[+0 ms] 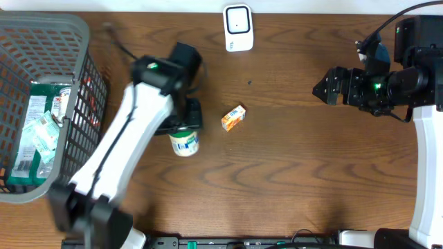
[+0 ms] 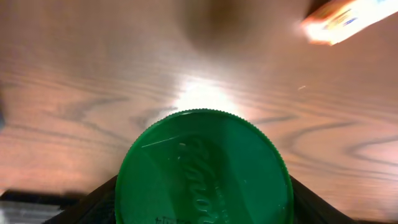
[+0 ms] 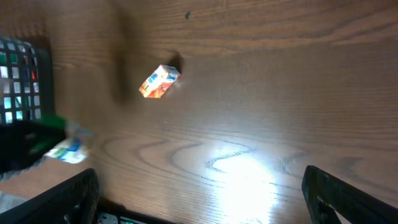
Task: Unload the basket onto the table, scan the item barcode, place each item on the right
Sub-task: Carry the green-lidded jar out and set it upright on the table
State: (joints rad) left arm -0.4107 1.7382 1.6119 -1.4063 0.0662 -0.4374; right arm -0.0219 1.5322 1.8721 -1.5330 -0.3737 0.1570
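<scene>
Clasping green-lidded jar [image 1: 184, 143] in left gripper [image 1: 182, 126], scanner [image 1: 237, 28] lying up-table right; right gripper [image 1: 322, 88] gaping, empty, farther.

Warm light, table [image 2: 202, 96] glare, motion blur

Left arm [image 1: 111, 149]: white links, black joints, black wrist block, tiny green light [image 1: 152, 67]. Right arm [image 1: 423, 173]: same white-and-black build, black cable [image 1: 391, 19] looping off top. Fingers [image 3: 68, 199] black, blocky.
</scene>
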